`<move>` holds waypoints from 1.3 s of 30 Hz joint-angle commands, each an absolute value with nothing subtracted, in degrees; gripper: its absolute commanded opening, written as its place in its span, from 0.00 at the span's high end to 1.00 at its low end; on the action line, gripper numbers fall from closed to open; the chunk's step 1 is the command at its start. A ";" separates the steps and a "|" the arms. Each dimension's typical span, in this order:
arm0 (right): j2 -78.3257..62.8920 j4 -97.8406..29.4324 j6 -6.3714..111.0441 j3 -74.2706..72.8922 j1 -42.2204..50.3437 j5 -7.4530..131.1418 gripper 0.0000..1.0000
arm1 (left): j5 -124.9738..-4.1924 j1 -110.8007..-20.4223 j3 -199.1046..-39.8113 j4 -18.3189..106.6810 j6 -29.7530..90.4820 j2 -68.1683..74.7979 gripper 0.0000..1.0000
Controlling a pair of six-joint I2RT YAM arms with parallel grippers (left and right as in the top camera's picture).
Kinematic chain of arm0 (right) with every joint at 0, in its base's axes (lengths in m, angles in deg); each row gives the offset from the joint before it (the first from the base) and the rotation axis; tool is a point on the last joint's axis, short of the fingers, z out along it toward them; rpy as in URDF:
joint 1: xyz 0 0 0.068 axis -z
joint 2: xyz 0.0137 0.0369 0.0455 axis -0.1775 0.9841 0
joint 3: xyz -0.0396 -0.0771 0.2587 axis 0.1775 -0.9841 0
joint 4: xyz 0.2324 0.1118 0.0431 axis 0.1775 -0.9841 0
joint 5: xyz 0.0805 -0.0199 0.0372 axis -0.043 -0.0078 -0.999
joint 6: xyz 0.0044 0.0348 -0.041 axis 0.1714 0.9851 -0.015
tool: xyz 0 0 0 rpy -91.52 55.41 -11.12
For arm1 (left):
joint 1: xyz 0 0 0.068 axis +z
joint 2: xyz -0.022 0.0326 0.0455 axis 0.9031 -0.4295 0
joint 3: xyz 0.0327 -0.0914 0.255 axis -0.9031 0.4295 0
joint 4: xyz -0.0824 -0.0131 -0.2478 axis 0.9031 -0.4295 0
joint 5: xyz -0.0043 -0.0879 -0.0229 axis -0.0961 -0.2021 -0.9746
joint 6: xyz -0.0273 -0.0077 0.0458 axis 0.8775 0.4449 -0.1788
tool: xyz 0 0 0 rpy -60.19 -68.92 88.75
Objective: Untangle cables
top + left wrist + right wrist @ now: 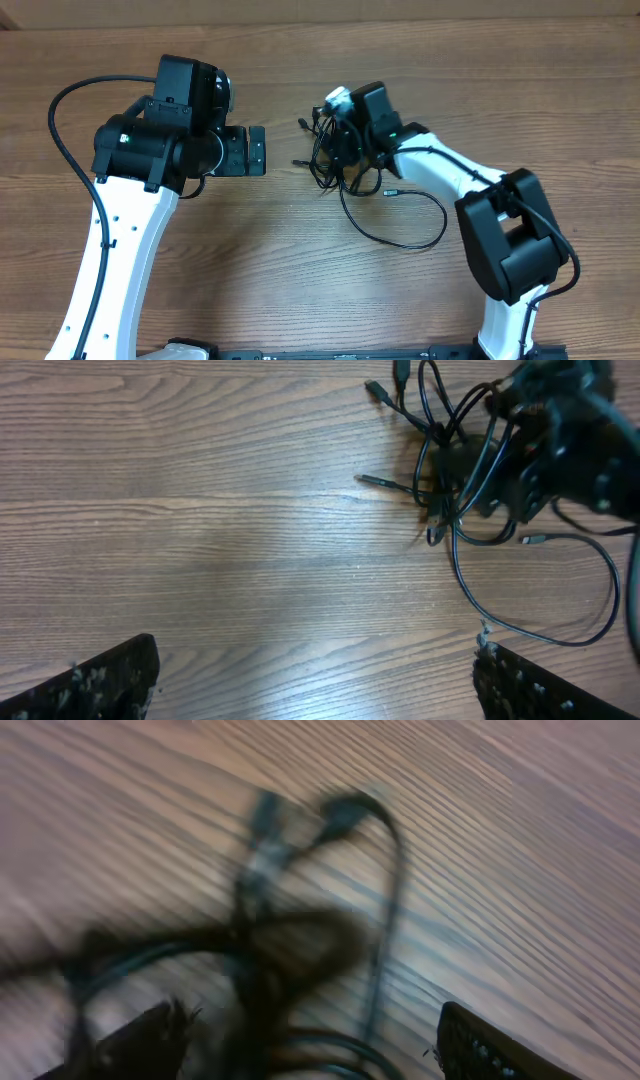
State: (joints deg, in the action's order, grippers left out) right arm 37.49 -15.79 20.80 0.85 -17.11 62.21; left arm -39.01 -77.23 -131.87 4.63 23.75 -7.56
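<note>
Our left gripper (pixel 315 695) is showing only its two fingers (pixel 100 680) in the bottom corners of its own wrist view. They are standing wide apart with bare wooden table (pixel 200 540) between them, so this hand is open and holding nothing. From overhead, we are seeing the left gripper (pixel 257 150) pointing toward the cables (pixel 325 170) from the left, near them but not touching.

The cables (pixel 455 480) are lying as a knotted black bunch just right of the table's (pixel 300 290) middle. A long loop (pixel 425 235) is trailing out of the bunch toward the front edge, and thin plug ends (pixel 375 481) are poking out on the left side.

We are holding the right gripper (pixel 340 150) directly over the bunch. Its wrist view is badly blurred, yet the right gripper (pixel 310 1050) is showing its fingers (pixel 140 1045) well apart, with the dark cords (pixel 270 950) spread between and beyond them. This hand is open too; we are not able to tell whether either finger is touching a cord.
</note>
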 commanded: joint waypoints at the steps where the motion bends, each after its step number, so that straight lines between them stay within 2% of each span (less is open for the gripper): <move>1: 36.47 -15.13 20.40 1.44 -19.60 60.81 0.23 | -38.44 -77.34 -132.20 4.85 22.66 -7.54 0.00; 4: 36.51 -15.22 20.47 1.44 -19.99 60.78 0.37 | -38.46 -77.34 -131.22 4.92 22.66 -7.54 0.00; 13: 38.02 -17.41 20.67 1.42 -19.93 60.78 0.53 | -38.44 -77.34 -127.44 5.31 22.64 -7.54 0.00; 16: 38.24 -18.37 20.64 1.42 -19.93 60.81 0.55 | -38.49 -77.34 -126.54 6.29 22.66 -7.54 0.00; 22: 38.24 -18.74 21.76 1.42 -19.93 60.81 0.80 | -38.46 -77.34 -126.28 7.04 22.66 -7.54 0.00; 34: 40.77 -19.26 22.13 1.40 -19.60 60.81 0.79 | -38.49 -77.34 -126.28 6.95 22.68 -7.54 0.00; 36: 40.90 -19.53 22.13 1.40 -19.60 60.81 0.93 | -38.51 -77.34 -126.28 6.90 22.68 -7.54 0.00; 37: 40.90 -19.55 22.13 1.40 -19.60 60.81 0.96 | -38.49 -77.34 -126.28 6.90 22.66 -7.54 0.00; 39: 40.88 -19.66 22.13 1.42 -19.62 60.78 0.96 | -38.49 -77.34 -126.28 7.04 22.66 -7.54 0.00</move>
